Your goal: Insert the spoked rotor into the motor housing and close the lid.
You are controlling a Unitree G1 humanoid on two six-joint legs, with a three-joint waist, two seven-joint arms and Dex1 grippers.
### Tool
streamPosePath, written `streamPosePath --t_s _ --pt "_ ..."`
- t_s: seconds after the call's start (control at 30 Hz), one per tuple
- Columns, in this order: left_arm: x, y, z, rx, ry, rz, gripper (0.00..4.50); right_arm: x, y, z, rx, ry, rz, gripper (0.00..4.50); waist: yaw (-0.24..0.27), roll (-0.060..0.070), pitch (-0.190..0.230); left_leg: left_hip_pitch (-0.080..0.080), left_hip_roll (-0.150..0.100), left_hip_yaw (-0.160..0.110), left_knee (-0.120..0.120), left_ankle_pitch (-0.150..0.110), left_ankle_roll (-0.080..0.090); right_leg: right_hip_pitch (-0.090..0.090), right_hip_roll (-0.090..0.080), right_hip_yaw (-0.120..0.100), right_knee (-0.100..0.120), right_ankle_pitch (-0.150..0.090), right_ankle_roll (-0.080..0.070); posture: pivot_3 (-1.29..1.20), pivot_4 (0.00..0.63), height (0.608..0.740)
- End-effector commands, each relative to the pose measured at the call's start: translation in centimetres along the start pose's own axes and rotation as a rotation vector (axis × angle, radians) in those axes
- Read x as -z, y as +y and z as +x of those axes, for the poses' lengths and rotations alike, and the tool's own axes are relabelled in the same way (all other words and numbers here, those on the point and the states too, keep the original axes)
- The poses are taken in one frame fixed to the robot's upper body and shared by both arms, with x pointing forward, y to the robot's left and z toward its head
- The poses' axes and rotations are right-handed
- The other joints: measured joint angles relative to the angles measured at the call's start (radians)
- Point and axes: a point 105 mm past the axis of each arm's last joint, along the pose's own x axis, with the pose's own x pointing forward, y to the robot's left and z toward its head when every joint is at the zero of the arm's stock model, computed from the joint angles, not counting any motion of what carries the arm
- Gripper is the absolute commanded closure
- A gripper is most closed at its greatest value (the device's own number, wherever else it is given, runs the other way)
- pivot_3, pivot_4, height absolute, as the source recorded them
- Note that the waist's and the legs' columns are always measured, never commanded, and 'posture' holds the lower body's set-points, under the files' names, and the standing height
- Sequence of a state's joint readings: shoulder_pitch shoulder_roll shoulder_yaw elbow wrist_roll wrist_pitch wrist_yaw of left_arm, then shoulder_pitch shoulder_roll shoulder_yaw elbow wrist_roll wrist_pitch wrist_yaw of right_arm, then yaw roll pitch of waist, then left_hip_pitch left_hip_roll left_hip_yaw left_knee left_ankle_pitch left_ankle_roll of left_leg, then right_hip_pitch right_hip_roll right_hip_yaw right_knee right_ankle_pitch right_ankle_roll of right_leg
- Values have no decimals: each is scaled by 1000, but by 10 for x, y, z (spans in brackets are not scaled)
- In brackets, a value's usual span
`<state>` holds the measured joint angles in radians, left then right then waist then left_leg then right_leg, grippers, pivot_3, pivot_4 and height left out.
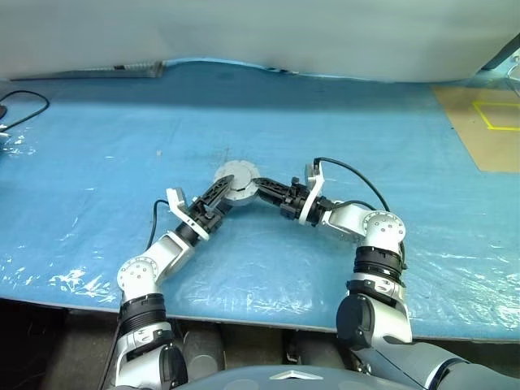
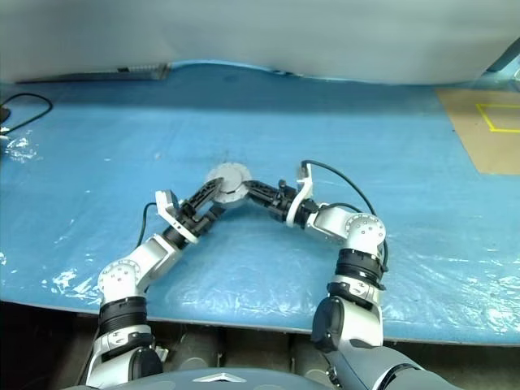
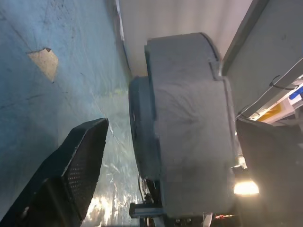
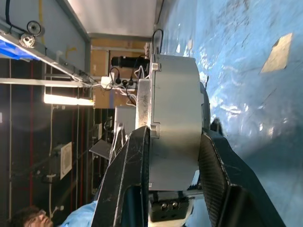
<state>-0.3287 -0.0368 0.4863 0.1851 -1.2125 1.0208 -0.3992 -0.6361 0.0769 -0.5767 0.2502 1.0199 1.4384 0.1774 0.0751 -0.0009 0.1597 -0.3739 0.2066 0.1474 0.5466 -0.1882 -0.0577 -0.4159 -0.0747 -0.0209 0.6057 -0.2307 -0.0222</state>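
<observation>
The motor housing (image 1: 236, 180), a short round silver-grey cylinder, is held above the blue table (image 1: 97, 187) at the middle. My right gripper (image 4: 175, 135) is shut on it, one black finger pressed to each side of its wall. A thin round disc, the lid (image 3: 138, 127), lies flat against one end of the housing. My left gripper (image 1: 219, 193) reaches in from the left and stands open around the housing (image 3: 189, 127), with a gap showing at one finger (image 3: 80, 161). The spoked rotor is out of view.
A brown board with yellow tape (image 1: 487, 122) lies at the far right of the table. A black cable (image 1: 24, 101) curls at the far left. A small speck (image 1: 158, 152) lies on the sheet. A person (image 4: 28, 217) shows in the background of the right wrist view.
</observation>
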Motion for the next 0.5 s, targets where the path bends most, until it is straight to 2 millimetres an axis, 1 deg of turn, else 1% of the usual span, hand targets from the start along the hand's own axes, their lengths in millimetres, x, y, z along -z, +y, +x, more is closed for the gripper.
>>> streamPosePath --t_s 0.03,0.1,0.2,0.33,0.37,0.5 --pt "-1 -12 11 84 -4 -3 0 -2 30 1 -117 -1 -55 3438 1 0 0 0 0 0 0 0 0 0 0 0 0 0 0 0 150 740" --pt "1 -14 14 101 -5 -14 0 1 29 0 -116 5 -52 3438 2 0 0 0 0 0 0 0 0 0 0 0 0 0 0 0 150 740" --pt "3 -14 15 114 -3 -29 584 2 29 -1 -114 5 -49 3438 2 0 0 0 0 0 0 0 0 0 0 0 0 0 1 0 150 740" --pt "3 -13 13 113 -6 -37 1933 1 25 -2 -80 -4 -54 3438 3 0 0 0 0 0 0 0 0 0 0 0 0 0 1 0 150 740" --pt "3 -13 12 112 -8 -39 2033 1 24 -2 -71 -6 -61 3438 3 0 0 0 0 0 1 0 0 0 0 0 0 0 1 0 150 740" --pt "0 -14 9 108 -13 -36 2034 1 23 -3 -50 -23 -108 3438 3 0 0 0 0 0 1 0 0 1 0 0 1 0 1 0 150 740"
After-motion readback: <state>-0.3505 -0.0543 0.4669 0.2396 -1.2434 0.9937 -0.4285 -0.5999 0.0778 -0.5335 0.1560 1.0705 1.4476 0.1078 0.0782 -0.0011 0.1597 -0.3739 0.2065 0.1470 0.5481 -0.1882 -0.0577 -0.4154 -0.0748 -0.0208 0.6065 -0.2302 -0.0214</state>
